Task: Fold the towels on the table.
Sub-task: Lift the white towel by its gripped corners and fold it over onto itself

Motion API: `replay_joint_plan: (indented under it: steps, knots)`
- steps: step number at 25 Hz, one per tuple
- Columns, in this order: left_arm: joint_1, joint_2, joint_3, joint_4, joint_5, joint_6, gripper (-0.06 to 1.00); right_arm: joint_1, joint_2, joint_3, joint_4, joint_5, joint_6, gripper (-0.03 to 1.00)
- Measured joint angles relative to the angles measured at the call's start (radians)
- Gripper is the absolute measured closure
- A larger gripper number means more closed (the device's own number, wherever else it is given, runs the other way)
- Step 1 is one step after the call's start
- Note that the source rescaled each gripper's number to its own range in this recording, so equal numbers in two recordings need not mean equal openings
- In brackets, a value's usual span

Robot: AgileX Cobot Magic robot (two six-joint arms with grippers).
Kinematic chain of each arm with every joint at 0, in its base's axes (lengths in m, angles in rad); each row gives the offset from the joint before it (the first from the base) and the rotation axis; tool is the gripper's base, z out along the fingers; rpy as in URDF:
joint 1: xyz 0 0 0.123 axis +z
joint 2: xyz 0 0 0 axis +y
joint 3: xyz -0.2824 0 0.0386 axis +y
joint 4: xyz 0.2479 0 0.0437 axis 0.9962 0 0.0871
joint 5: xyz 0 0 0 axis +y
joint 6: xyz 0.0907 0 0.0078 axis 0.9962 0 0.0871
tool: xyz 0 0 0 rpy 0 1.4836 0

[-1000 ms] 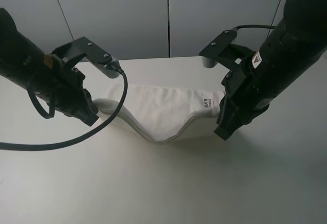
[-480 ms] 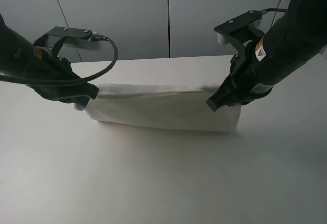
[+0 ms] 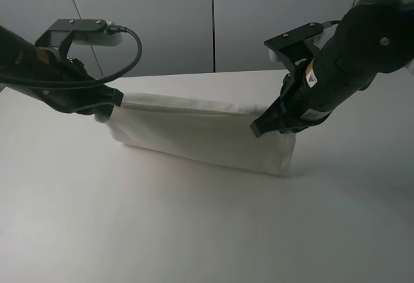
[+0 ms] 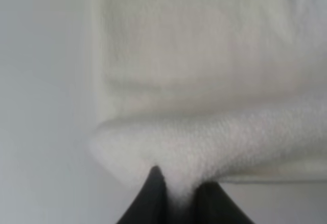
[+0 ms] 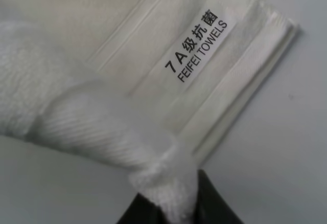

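Note:
The white towel (image 3: 200,134) hangs stretched between my two grippers, its top edge taut and its lower edge resting on the white table (image 3: 194,231). My left gripper (image 3: 111,99) is shut on the towel's left upper corner; the left wrist view shows terry cloth (image 4: 204,132) pinched between the dark fingertips (image 4: 153,198). My right gripper (image 3: 262,126) is shut on the right upper corner. The right wrist view shows the towel (image 5: 76,96) bunched in the jaws, with its woven bands and its white label (image 5: 199,42) printed "FEIFEI TOWELS".
A grey panelled wall (image 3: 213,24) stands behind the table's far edge. A black cable (image 3: 132,47) loops off the left arm above the towel's left end. Bare tabletop lies in front of the towel.
Both grippers have moved toward the wall, pulling the sagging towel taut. It now hangs as a flat sheet.

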Motion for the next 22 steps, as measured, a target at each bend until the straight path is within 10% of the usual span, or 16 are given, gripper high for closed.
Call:
replay_joint_plan:
  steps: [13,15,19,22]
  knots:
    - [0.017,0.138,0.0,0.045,-0.163,0.0,0.79,-0.035,0.025,-0.002,-0.296,-0.102,0.315,0.95]
    - [0.038,0.138,0.0,0.049,-0.168,0.0,0.61,-0.048,0.025,-0.002,-0.304,-0.114,0.325,0.81]
    - [0.078,0.138,0.0,0.056,-0.168,-0.002,0.03,-0.057,0.025,-0.002,-0.325,-0.134,0.385,0.08]
    - [0.092,0.138,0.0,0.056,-0.169,-0.002,-0.05,-0.057,0.025,-0.002,-0.379,-0.129,0.481,-0.02]
